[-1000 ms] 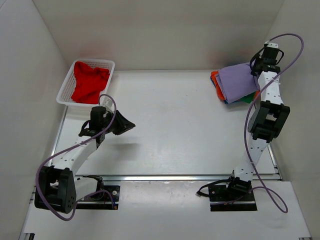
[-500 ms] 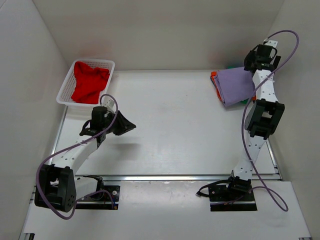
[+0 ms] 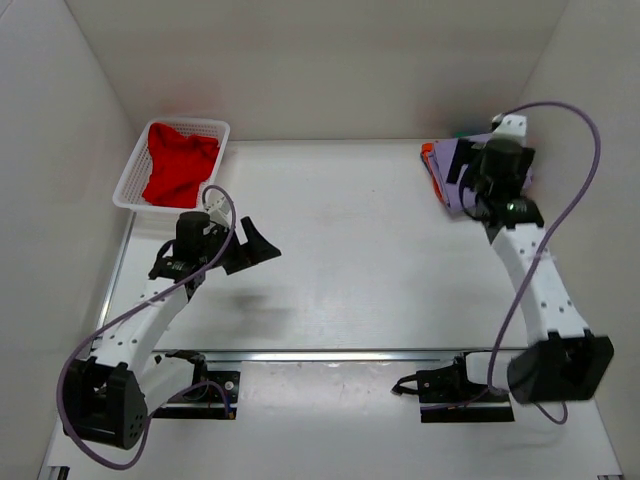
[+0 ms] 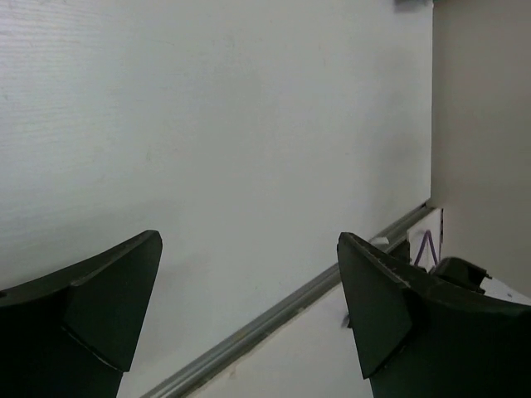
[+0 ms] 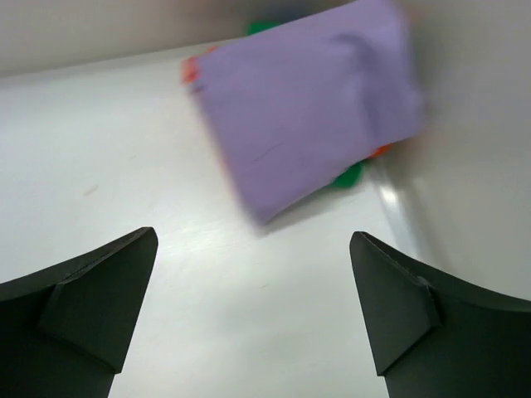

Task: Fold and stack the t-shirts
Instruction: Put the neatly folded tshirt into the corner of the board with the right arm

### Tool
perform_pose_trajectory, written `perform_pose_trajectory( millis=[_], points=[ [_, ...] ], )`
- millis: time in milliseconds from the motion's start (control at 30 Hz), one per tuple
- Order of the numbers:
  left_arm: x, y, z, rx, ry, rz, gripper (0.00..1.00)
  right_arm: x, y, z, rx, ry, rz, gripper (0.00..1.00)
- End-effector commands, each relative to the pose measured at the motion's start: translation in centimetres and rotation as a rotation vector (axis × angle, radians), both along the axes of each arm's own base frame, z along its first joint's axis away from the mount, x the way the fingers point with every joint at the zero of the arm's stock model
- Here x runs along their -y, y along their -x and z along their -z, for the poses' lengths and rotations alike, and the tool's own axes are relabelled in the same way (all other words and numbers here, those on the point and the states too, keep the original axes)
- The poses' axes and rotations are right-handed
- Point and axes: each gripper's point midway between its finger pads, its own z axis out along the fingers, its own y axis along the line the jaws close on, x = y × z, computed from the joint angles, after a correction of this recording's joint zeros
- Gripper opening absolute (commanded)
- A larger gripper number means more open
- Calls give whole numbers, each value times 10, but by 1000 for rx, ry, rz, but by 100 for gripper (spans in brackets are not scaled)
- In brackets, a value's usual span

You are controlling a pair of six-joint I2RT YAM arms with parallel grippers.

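The bench (image 3: 340,250) spreads white across the top view, with the work pushed out to its corners. Up at ten o'clock sits the mesh basket (image 3: 124,188), by the look of it the holding place for shirts not yet folded: the red shirt (image 3: 178,165) lies crumpled inside it. Over at two o'clock is the stack, tucked against the wall, probably to keep the middle free for folding. The lavender shirt (image 5: 307,99) lies on top as a flat folded rectangle. An orange edge (image 5: 191,70) peeks out at its far corner and a bit of green (image 5: 348,176) shows at the near one.

The right hand (image 5: 253,235) hovers just short of the stack, fingers spread wide with nothing between them and apart from the lavender shirt. The lavender shirt looks placed.

The left hand (image 4: 249,240) hangs over bare bench just left of the middle, also wide open and empty. It is near the basket, so the red shirt looks like the next pick.

No brand, label or writing is readable anywhere.
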Motion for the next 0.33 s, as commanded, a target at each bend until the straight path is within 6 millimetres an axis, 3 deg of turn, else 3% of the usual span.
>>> perform_pose_trajectory(
  millis=[0, 67, 167, 233, 300],
  points=[
    [5, 29, -16, 46, 3, 96, 99, -50, 34, 49, -56, -86, -132, 99],
    [6, 40, -16, 69, 1, 100, 98, -68, 60, 80, -93, -89, -185, 99],
    [4, 53, -18, 106, 13, 112, 99, -74, 81, 110, -200, -77, -217, 99],
    [2, 65, -6, 67, -23, 141, 98, -78, 99, 128, -271, -94, -240, 98],
    [-3, 68, 9, 26, -147, 150, 99, -77, 111, 132, -281, -114, -248, 98]
  ],
)
